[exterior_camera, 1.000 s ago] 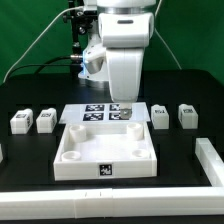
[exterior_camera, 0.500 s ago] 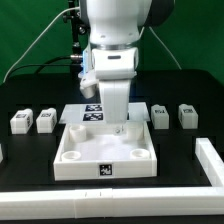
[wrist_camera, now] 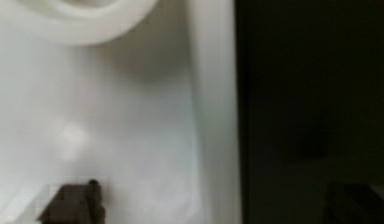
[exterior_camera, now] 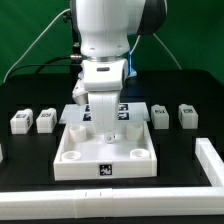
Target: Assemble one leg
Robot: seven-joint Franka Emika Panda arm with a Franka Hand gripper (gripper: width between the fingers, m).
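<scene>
Exterior view shows the arm standing low over the back edge of the big white slab [exterior_camera: 80, 168], its end effector [exterior_camera: 108, 127] down at the slab's twelve o'clock rim and holding nothing. All four legs rest untouched on the black table [exterior_camera: 40, 195]. The nearest leg [exterior_camera: 160, 116] sits at three o'clock from the end effector, with a second leg [exterior_camera: 187, 115] just beside it further out. A third leg [exterior_camera: 45, 120] and a fourth leg [exterior_camera: 20, 122] lie at nine o'clock, well apart from the arm. The marker board [exterior_camera: 76, 113] peeks out behind the arm. In the wrist view the two fingertips [wrist_camera: 73, 200] appear spread wide, with the slab's wall and a round socket [wrist_camera: 82, 20] below them; the far fingertip is faint against the dark table, so this reading is cautious. Each leg looks like a small, rigid plastic block, so it is probably light and will not deform under a firm pinch. Its smooth faces may slip or twist, though. The safest hold seems to be across two flat opposite sides, near mid-height, squarely centred.
</scene>
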